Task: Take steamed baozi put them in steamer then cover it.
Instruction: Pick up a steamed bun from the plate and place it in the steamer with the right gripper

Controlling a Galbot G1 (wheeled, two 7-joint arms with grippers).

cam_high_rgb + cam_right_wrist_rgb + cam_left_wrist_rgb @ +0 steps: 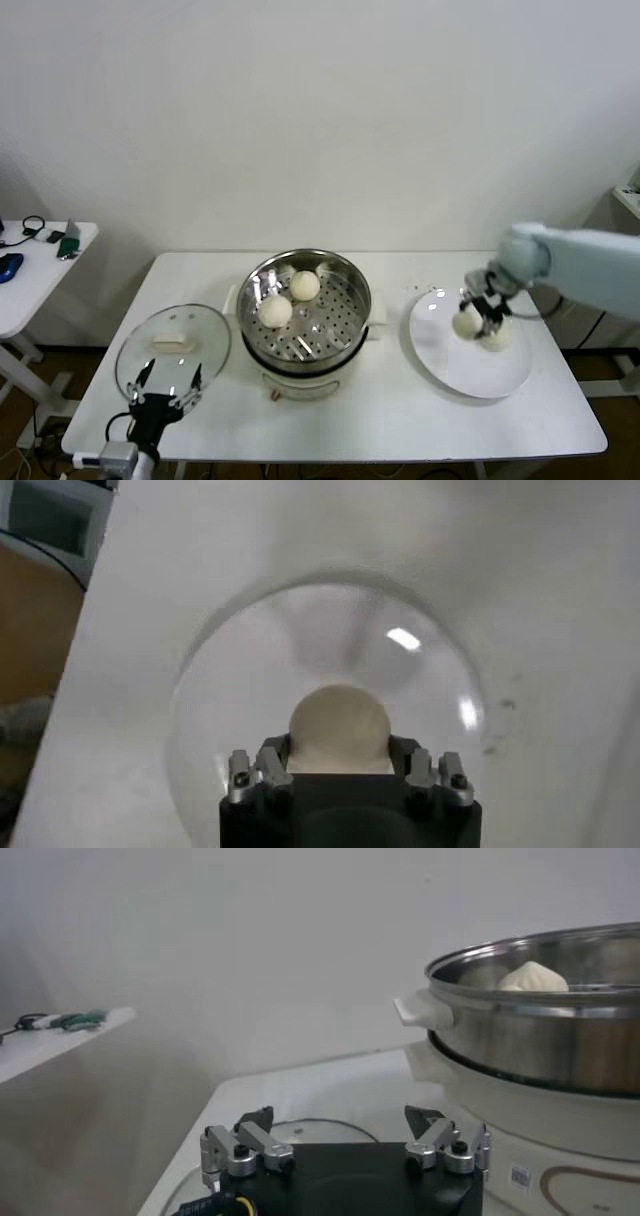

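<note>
The steamer stands mid-table with two baozi on its perforated floor. At the right, my right gripper is down over the white plate, shut on a third baozi; a fourth baozi lies beside it. In the right wrist view the held baozi sits between the fingers over the plate. The cover, a glass lid, lies flat left of the steamer. My left gripper hangs open just in front of it, holding nothing.
A small side table with cables and small objects stands at the far left. The left wrist view shows the steamer with a baozi showing over its rim, and the lid's edge beyond the left gripper.
</note>
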